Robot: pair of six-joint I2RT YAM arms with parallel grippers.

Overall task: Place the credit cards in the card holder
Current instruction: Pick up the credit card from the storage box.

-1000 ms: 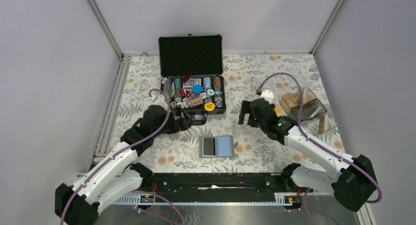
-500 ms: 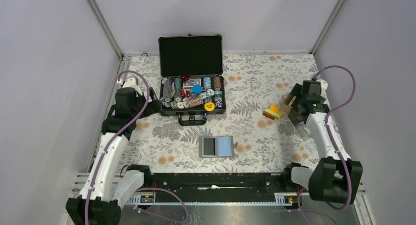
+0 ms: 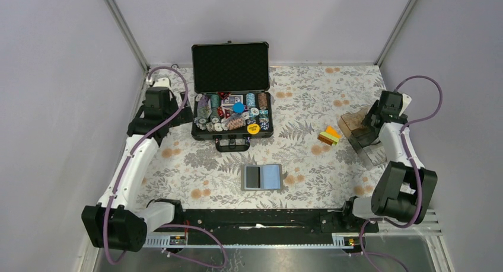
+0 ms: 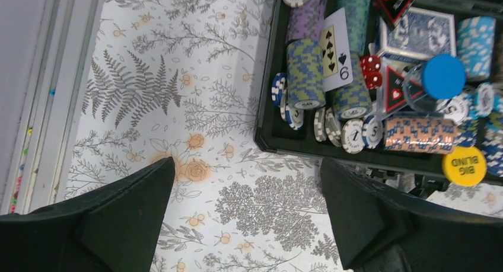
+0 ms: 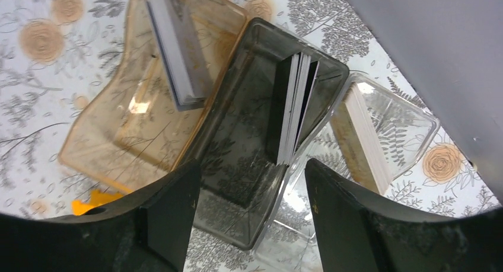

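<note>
The credit cards (image 3: 329, 134) stand in the acrylic boxes by the right wall; a small orange, yellow and green stack lies on the floral cloth, right of centre; an orange corner of that stack shows in the right wrist view. The card holder (image 3: 261, 177) lies open and flat near the front middle, one dark panel and one light blue. My right gripper (image 3: 366, 122) (image 5: 249, 165) hovers open over a smoky acrylic box (image 5: 261, 124), holding nothing, a little right of the coloured stack. My left gripper (image 3: 181, 117) (image 4: 246, 165) is open over bare cloth, far from the cards and the holder.
An open black chip case (image 3: 230, 67) full of chips (image 4: 305, 70) stands at the back middle, just right of my left gripper. A brownish acrylic box (image 3: 355, 119) and a clear one (image 5: 391, 130), with card stacks inside, sit by the right wall.
Both arms have swung out from the middle: the left to the chip case's left side, the right over the acrylic boxes. The right jaws have narrowed slightly.
</note>
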